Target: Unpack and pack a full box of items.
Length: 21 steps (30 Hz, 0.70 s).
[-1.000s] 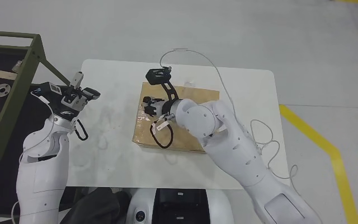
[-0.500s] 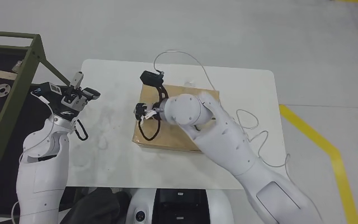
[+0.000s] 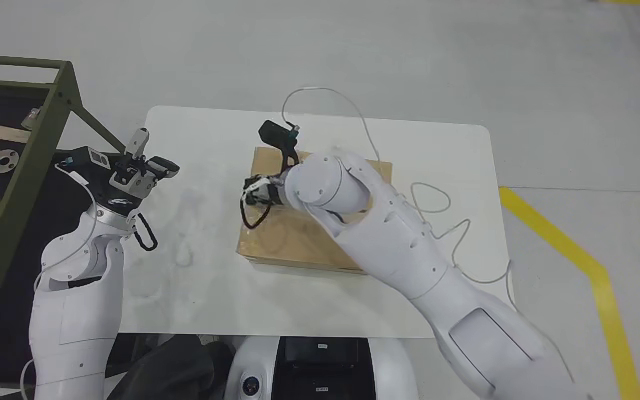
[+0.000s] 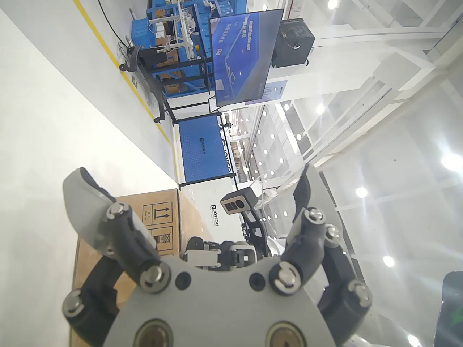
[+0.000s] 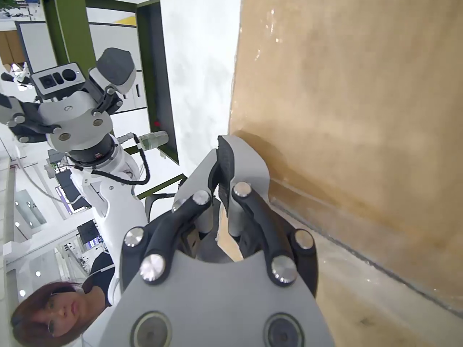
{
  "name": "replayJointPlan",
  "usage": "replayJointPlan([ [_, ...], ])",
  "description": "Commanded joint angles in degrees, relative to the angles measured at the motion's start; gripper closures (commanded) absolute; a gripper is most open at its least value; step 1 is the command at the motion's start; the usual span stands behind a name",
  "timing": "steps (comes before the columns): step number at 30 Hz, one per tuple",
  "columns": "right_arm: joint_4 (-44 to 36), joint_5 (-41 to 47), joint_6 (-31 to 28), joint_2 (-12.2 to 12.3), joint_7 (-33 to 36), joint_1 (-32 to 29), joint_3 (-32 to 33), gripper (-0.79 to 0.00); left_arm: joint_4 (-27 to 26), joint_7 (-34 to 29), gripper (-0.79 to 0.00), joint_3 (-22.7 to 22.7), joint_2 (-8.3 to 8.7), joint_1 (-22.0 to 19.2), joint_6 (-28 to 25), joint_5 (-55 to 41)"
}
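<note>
A closed brown cardboard box [image 3: 300, 238] lies on the white table [image 3: 200, 280], with a taped seam along its top. My right gripper [image 3: 250, 190] is low over the box's left edge, near the far corner. In the right wrist view its fingers [image 5: 225, 160] are pressed together with nothing seen between them, right at the edge of the box [image 5: 343, 102]. My left gripper [image 3: 152, 160] is held up over the table's left edge, away from the box. In the left wrist view its fingers [image 4: 85, 187] are spread wide around nothing, and the box [image 4: 159, 214] shows beyond.
A green metal rack [image 3: 45, 120] stands off the table's left side, close to my left arm. A thin white cable [image 3: 335, 95] loops from my right arm over the table's far side. Bare table lies between the box and the left gripper.
My right gripper has come down a little and moved slightly left, near the box's left edge. The left arm has kept still.
</note>
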Motion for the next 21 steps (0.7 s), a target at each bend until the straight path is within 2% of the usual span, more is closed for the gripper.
replayJointPlan([
  [1, 0.5, 0.1, 0.8, -0.2, -0.1, 0.3, -0.3, 0.0, 0.0, 0.0, -0.785, 0.0, 0.0, 0.0, 0.0, 0.0],
  [13, 0.9, 0.5, 2.2, -0.7, 0.6, 1.6, -1.3, 0.0, 0.0, 0.0, -0.785, 0.0, 0.0, 0.0, 0.0, 0.0],
  [21, -6.0, -1.7, 6.0, 1.8, 0.6, -4.5, 4.1, 0.0, 0.0, 0.0, -0.785, 0.0, 0.0, 0.0, 0.0, 0.0],
])
